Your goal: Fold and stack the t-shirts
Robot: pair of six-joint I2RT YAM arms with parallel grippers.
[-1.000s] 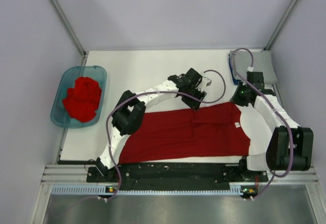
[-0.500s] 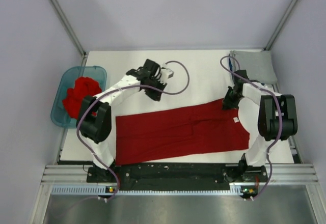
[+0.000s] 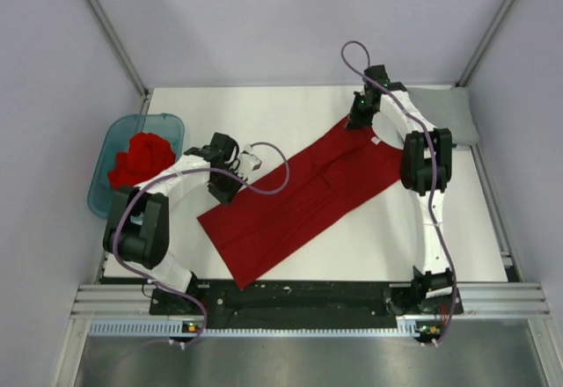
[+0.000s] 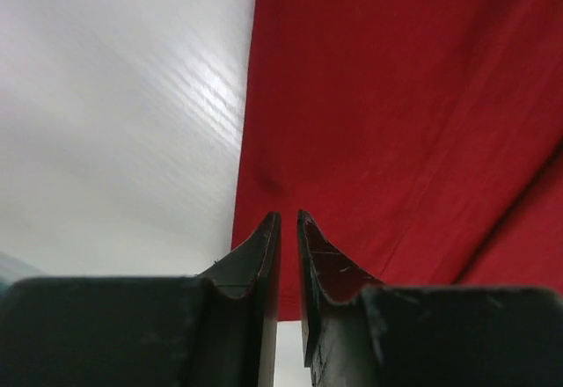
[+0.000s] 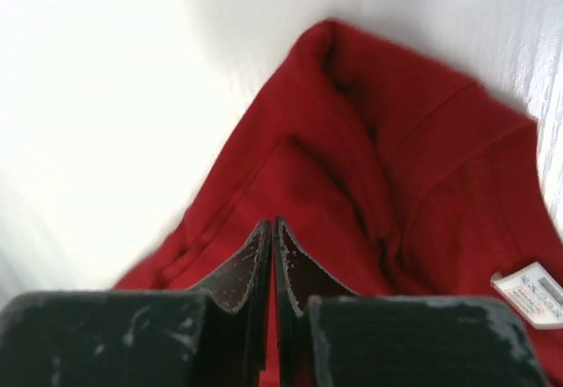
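White tabletop (image 3: 264,114) carries one red t-shirt (image 3: 299,198) lying diagonally, seemingly folded lengthwise only. The left claw (image 3: 227,192) is empty and the right claw (image 3: 359,121) pinches an end. A grey shirt (image 3: 444,110) lies folded in the far corner, and crumpled red shirts (image 3: 141,163) wait in the teal tub (image 3: 106,189).

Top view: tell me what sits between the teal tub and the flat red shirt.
The left gripper and its looping cable, above the white table; the top view shows it.

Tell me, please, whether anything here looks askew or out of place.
The red t-shirt lies diagonally across the table, not square to its edges, with its collar end bunched up in the right gripper.
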